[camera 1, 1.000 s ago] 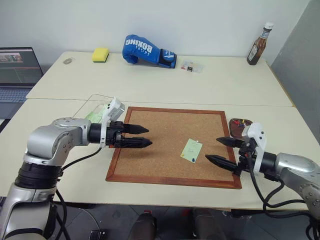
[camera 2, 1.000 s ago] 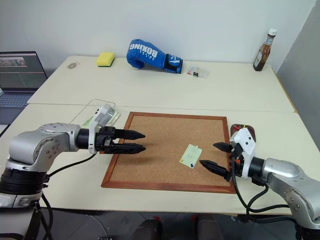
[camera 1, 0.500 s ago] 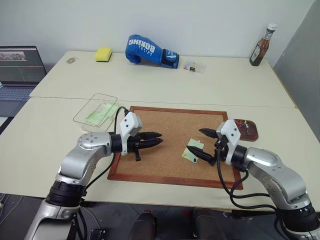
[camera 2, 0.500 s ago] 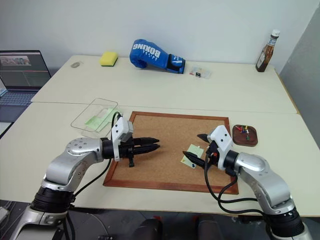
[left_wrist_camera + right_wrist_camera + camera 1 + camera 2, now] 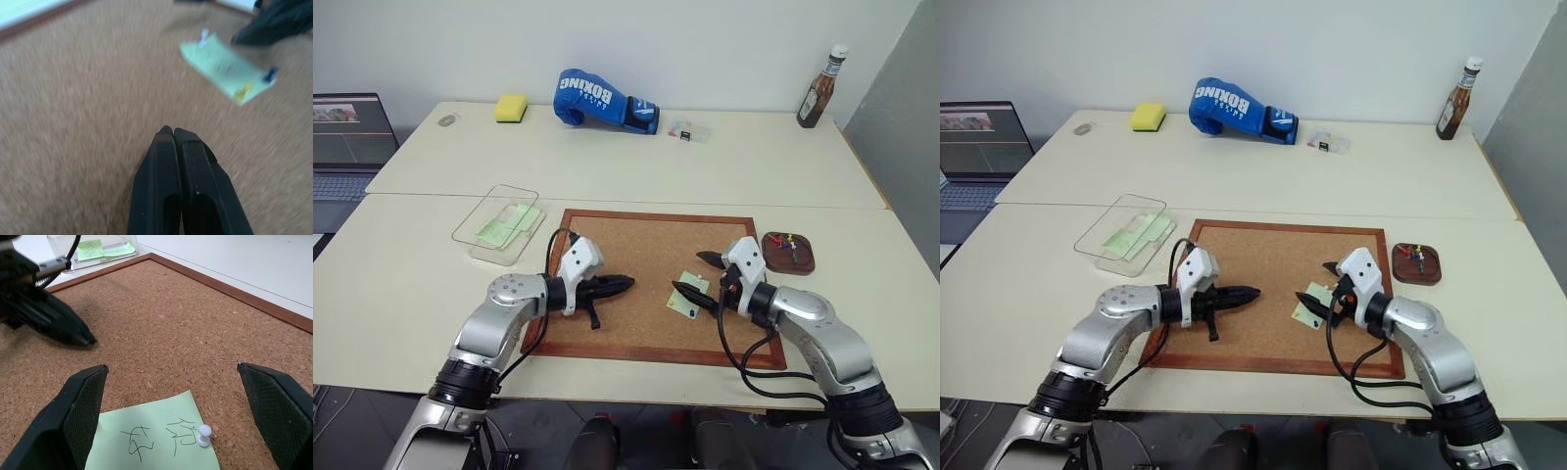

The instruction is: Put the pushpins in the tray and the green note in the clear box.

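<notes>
Lying between right end effector (image 5: 171,382) fingers: green note (image 5: 151,435).

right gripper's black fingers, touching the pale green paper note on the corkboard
Cannot tell. In the right wrist view the open right gripper straddles the green note, without showing clear contact or a gap.

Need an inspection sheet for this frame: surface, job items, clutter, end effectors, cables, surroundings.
Surface: cork board on a beige table.
Job's things: green note pinned on the cork by a white pin, a blue pin and a yellow pin; tray with pins right of the board; clear box left of it, green paper inside.
Clutter: boxing glove, sponge, small case, sauce bottle at the far edge.
End effectors: left end effector shut, empty, over the cork; right end effector open, straddling the note.
Cables: black leads on both forearms.
Surroundings: laptop far left, white wall.
</notes>
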`<state>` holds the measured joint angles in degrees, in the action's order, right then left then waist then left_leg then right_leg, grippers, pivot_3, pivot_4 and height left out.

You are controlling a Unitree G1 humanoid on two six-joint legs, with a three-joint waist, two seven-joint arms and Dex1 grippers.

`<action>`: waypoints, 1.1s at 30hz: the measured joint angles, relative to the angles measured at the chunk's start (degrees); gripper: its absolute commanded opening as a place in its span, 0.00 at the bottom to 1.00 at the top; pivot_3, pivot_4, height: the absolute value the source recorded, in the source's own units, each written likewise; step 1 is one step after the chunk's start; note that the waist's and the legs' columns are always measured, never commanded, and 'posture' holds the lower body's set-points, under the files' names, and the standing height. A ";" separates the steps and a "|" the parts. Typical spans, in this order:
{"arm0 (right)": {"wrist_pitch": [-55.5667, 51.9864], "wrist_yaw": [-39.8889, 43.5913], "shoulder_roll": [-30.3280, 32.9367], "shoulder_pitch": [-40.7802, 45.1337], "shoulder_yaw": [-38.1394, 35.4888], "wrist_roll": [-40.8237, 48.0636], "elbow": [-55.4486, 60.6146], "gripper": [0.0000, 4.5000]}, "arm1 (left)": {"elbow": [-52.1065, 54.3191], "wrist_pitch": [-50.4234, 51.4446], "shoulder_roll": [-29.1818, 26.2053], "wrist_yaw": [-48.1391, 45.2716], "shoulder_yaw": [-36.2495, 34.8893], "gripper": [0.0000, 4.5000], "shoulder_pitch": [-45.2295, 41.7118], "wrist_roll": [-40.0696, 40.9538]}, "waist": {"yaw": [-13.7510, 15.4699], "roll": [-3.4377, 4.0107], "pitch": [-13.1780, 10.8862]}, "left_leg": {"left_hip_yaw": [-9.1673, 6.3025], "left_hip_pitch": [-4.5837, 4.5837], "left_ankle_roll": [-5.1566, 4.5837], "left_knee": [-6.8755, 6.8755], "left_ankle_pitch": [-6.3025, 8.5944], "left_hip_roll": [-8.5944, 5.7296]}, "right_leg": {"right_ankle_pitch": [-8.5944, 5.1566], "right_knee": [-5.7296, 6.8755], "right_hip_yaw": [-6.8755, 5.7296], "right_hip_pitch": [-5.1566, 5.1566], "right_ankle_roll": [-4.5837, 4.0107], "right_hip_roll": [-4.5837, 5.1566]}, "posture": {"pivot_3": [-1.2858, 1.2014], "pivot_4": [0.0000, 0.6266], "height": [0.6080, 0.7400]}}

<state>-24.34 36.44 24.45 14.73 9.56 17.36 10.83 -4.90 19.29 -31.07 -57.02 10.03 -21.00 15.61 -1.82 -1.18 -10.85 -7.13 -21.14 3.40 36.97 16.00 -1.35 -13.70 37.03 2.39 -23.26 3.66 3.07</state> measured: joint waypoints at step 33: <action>8.18 0.65 -2.42 0.93 -0.35 -4.61 -10.47 0.00 | -3.63 -2.12 0.10 -2.12 0.58 0.00 -1.43 -0.54 | -0.04 0.15 0.21 | 0.06 0.26 -0.01 -0.01 -0.01 0.02 | 0.06 0.09 0.03 0.16 -0.06 -0.01 | 0.52 0.24 1.00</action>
<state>-16.16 37.09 22.03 15.66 9.21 12.75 0.37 -8.53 17.17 -30.97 -59.13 10.62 -22.43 15.07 -1.86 -1.02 -10.64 -7.08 -20.88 3.39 36.96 15.99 -1.33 -13.64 37.12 2.42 -23.10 3.60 3.06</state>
